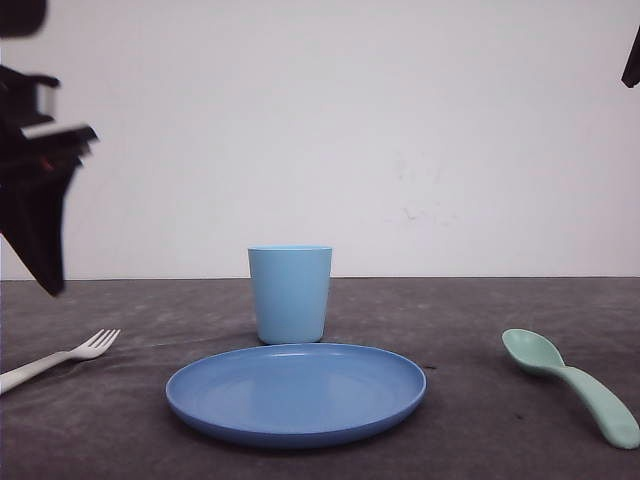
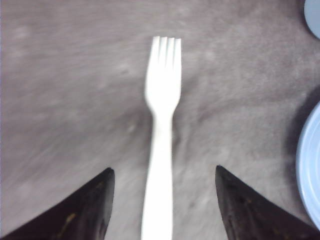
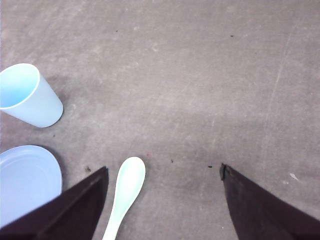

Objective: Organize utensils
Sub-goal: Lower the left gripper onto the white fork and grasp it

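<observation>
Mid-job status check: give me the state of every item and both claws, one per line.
fork: flat on table, untouched, lined up between left claw's fingers
spoon: flat on table, bowl up, untouched
cup: upright, behind plate; contents not visible
plate: flat, nothing on it
left claw: open above fork
right claw: open, holding nothing

Both hands hover above the table, left hand (image 2: 162,200) and right hand (image 3: 165,200) spread wide.
</observation>
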Robot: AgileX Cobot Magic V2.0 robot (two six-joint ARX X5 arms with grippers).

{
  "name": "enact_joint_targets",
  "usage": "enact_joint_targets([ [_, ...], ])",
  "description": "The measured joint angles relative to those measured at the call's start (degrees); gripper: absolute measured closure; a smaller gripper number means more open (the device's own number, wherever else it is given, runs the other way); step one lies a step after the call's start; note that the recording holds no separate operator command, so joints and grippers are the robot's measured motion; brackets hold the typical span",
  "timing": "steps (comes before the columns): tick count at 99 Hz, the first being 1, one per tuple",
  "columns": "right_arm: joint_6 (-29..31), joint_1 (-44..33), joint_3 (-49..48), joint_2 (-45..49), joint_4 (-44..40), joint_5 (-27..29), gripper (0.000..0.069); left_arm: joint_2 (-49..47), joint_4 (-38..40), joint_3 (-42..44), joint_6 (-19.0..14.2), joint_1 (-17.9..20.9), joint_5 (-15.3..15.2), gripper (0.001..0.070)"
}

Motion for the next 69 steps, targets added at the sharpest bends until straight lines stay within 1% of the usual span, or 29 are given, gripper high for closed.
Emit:
enact_joint_targets([
  [19,0.0,0.0,0.0,0.0,0.0,0.0,0.0241,4.6,3.7,0.0,0.0,-2.4,-4.3,0.0327],
  [25,0.0,0.0,0.0,0.0,0.0,0.0,0.0241,5.9,4.8,0.0,0.0,-2.7,-5.3,0.0346],
  [35,0.0,0.0,0.0,0.0,0.0,0.0,0.0241,8.0,5.5,0.0,0.0,-2.8,-5.5,0.0390],
  [54,0.0,0.0,0.0,0.0,0.0,0.0,0.0241,10.7,6.3,0.0,0.0,-2.9,-5.5,0.0414],
  [68,0.0,0.0,0.0,0.0,0.0,0.0,0.0241,12.2,7.1,0.1,0.0,-2.9,-5.6,0.0501],
  [69,0.0,0.0,0.0,0.0,0.0,0.0,0.0241,12.3,7.2,0.1,0.0,-2.9,-5.6,0.0516],
])
